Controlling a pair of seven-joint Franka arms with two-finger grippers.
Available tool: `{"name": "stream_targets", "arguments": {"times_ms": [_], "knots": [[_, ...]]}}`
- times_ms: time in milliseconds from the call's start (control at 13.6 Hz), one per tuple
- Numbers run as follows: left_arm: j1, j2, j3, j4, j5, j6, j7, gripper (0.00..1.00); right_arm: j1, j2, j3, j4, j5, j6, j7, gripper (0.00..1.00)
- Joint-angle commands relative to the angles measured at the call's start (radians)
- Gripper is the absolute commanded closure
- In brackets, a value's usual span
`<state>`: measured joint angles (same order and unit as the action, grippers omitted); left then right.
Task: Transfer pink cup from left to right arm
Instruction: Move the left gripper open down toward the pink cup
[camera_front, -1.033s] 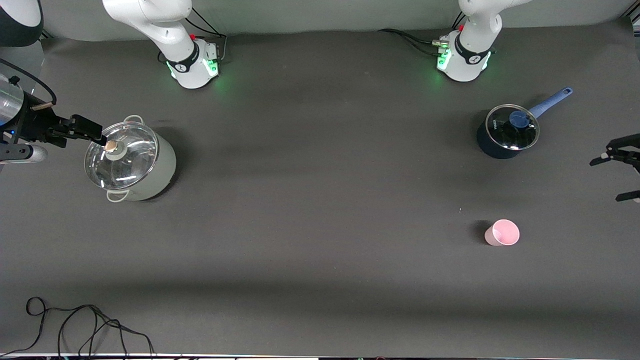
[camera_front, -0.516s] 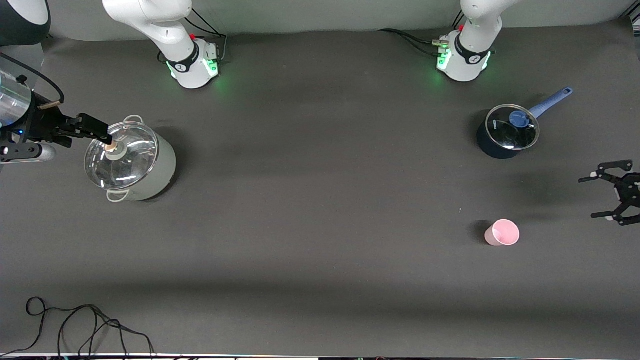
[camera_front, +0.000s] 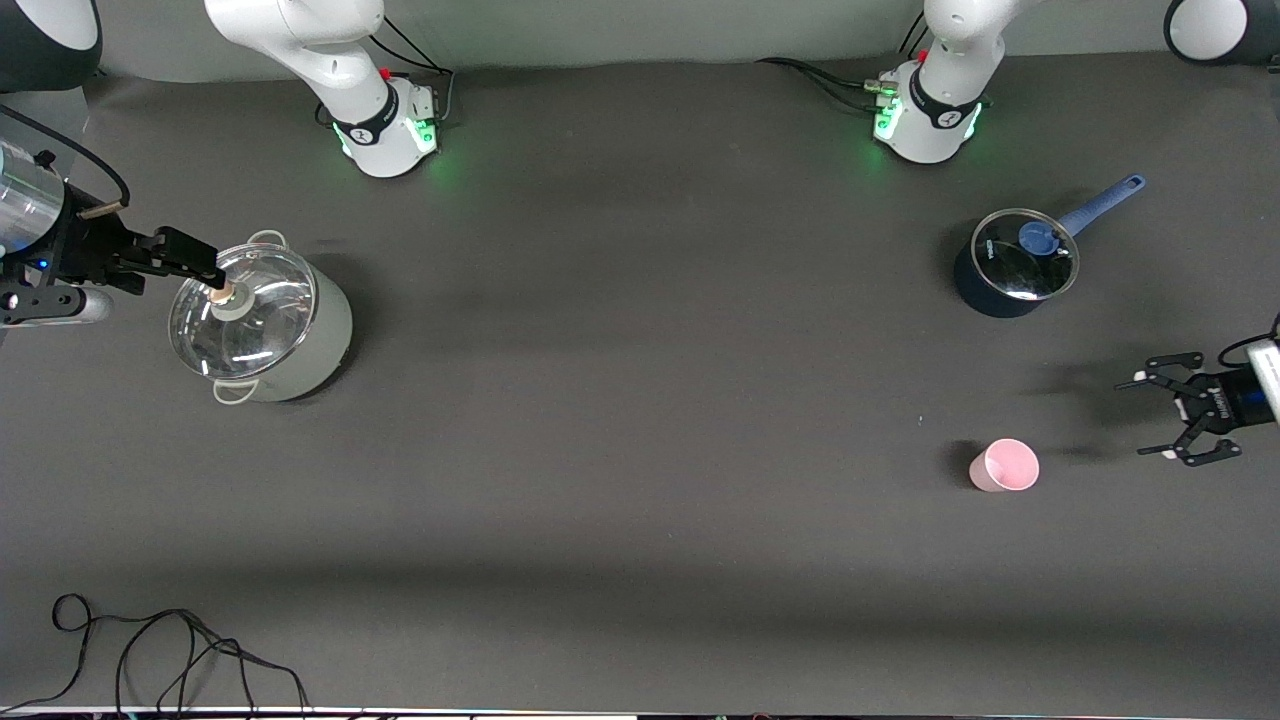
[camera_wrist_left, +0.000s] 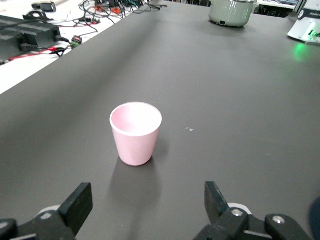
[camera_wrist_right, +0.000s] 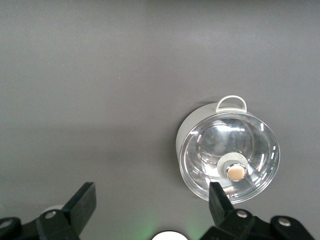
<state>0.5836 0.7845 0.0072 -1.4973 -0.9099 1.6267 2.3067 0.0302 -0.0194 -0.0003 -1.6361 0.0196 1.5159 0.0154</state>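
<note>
Left tool (camera_front: 1160, 417) hovering open at frame's right edge, beside upright pink cup (camera_front: 1004, 466). Right tool (camera_front: 205, 275) waiting open above the glass-lidded grey pot (camera_front: 262, 320), upper left of frame.

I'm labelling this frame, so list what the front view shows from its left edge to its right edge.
Right gripper over the glass lid → pale-green steel pot with glass lid → small pale-pink plastic cup → dark-blue saucepan with glass lid and blue handle → left gripper, open, above the dark table.
</note>
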Motion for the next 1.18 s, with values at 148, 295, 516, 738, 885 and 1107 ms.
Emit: {"name": "stream_targets", "arguments": {"times_ms": [148,295,516,738,885,1107], "knots": [[0.012,0.097,-0.010,-0.012,-0.150,0.062,0.192,0.00,0.010,-0.001,-0.004,0.001,-0.006,-0.005,-0.015,0.00],[0.010,0.145,-0.012,-0.029,-0.242,0.067,0.287,0.00,0.010,-0.001,-0.004,0.001,-0.006,-0.005,-0.015,0.00],[-0.007,0.160,-0.012,-0.058,-0.290,0.077,0.329,0.00,0.010,-0.001,-0.004,0.001,-0.006,-0.005,-0.015,0.00],[-0.013,0.171,-0.044,-0.081,-0.313,0.136,0.336,0.00,0.010,-0.001,-0.004,0.001,-0.006,-0.005,-0.015,0.00],[-0.024,0.171,-0.061,-0.106,-0.346,0.156,0.336,0.00,0.010,-0.001,-0.004,0.001,-0.006,-0.005,-0.015,0.00],[-0.051,0.173,-0.067,-0.123,-0.386,0.165,0.341,0.00,0.010,-0.001,-0.004,0.001,-0.006,-0.005,-0.015,0.00]]}}
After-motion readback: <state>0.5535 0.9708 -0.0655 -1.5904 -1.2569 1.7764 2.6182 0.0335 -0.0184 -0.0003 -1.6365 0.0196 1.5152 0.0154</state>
